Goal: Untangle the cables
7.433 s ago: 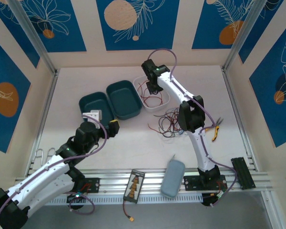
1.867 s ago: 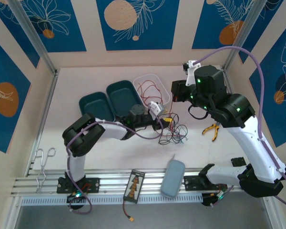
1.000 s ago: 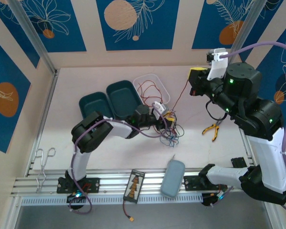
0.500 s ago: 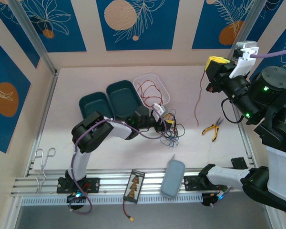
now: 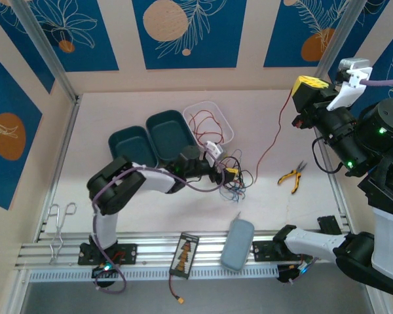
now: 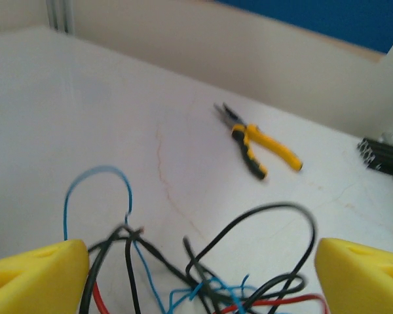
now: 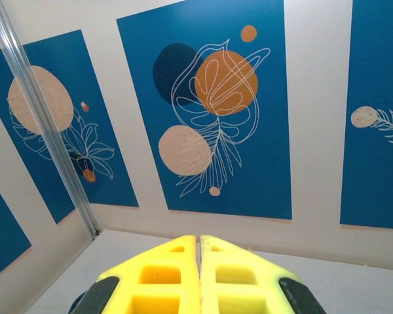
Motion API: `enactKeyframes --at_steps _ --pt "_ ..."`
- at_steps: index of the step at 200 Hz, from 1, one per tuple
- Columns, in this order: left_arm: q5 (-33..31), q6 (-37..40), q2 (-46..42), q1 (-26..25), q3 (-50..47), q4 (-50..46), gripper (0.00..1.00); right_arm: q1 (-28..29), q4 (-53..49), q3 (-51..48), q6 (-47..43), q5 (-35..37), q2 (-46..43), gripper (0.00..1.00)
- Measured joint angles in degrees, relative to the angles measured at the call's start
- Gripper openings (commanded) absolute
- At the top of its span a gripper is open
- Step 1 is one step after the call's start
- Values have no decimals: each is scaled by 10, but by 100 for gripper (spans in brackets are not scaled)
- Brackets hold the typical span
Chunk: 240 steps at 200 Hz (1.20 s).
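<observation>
One thin red cable point(image 5: 276, 139) slants up-right from the looped red-black-blue cables point(image 5: 240, 182) into the right gripper point(image 5: 306, 86), pinched shut on it — the left gripper point(image 6: 200, 265) gapes wide astride the tangle.

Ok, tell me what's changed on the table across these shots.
The right gripper, shut on one red wire, has swung up and to the right, drawing that wire up from the tangle. The left gripper has moved in and now sits open over the tangle. The rest of the tangle, the pliers and the teal trays have stayed put.
</observation>
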Motion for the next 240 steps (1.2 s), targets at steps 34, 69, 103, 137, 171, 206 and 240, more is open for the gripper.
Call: enactKeyframes --at_steps 34,69,103,137,171,206,240 --pt "-2 -10 -98 0 -25 4 89 0 2 -23 9 -5 1 0" --pt "-2 -20 -141 -12 -37 -3 83 0 10 -31 15 -12 14 0" --pt "-7 -24 -151 -38 -68 -19 89 -1 28 -31 17 -21 38 0" --pt "-46 -32 -204 -45 -133 -33 100 -2 38 -30 16 -25 75 0" --pt "-124 -26 -327 -45 -186 -86 100 -18 52 -13 14 -42 127 0" --pt "-231 -20 -473 -45 -213 -193 100 -50 66 28 15 -74 189 0" --pt "-336 -14 -586 -45 -228 -318 100 -90 72 85 15 -110 264 0"
